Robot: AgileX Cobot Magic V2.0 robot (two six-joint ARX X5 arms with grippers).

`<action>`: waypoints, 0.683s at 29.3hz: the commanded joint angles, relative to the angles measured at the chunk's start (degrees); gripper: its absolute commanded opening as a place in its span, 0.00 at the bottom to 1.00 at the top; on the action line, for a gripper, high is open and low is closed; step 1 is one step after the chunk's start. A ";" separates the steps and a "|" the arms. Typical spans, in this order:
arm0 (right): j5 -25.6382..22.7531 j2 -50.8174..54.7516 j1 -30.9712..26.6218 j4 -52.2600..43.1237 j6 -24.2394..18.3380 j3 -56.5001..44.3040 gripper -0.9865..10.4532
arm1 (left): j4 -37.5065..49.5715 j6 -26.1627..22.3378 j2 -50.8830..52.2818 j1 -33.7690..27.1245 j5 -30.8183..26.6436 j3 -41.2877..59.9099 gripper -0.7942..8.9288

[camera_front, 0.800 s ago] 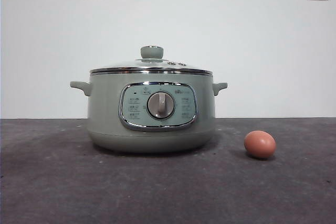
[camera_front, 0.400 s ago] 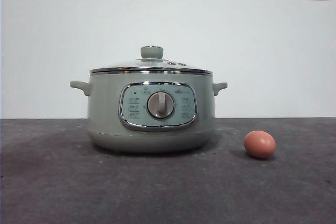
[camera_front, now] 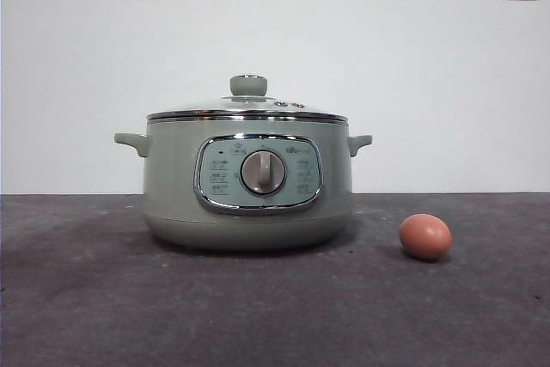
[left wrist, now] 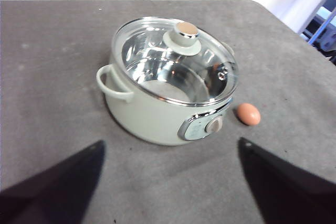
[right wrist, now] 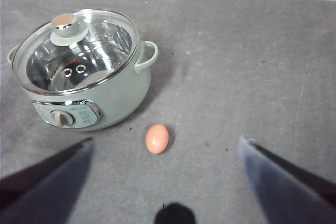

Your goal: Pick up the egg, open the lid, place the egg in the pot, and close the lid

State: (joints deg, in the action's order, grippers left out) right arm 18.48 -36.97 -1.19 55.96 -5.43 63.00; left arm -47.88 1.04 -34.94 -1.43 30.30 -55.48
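Left hand (left wrist: 168,182) and right hand (right wrist: 163,182) spread wide, empty, above pot (camera_front: 247,204), egg (camera_front: 425,236)

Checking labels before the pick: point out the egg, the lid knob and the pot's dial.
egg (right wrist: 157,138): right wrist view, middle of the shell.
lid knob (camera_front: 248,85): front view, side of the green knob.
pot's dial (camera_front: 263,172): front view, centre of the silver dial.

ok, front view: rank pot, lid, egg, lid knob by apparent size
1. pot
2. lid, about as wide as the pot but far shallower
3. egg
4. lid knob, though the egg sits nearer the camera, so this order is unsure
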 commanded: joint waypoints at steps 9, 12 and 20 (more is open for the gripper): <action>1.62 -3.87 0.04 -0.20 -0.13 0.15 0.65 | 7.13 -1.31 -11.65 5.81 1.57 -5.35 0.66; 3.21 -5.31 0.04 -0.20 0.02 0.15 0.65 | 8.81 -2.19 -20.02 9.55 -0.09 -11.23 0.66; 3.23 -8.17 0.04 -0.26 0.50 0.15 0.65 | 10.03 -8.96 -50.40 21.70 -9.57 -34.64 0.66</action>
State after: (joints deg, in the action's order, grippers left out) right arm 21.47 -45.15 -1.19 55.94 -5.32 63.00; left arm -38.02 -6.48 -84.29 20.14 20.93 -89.86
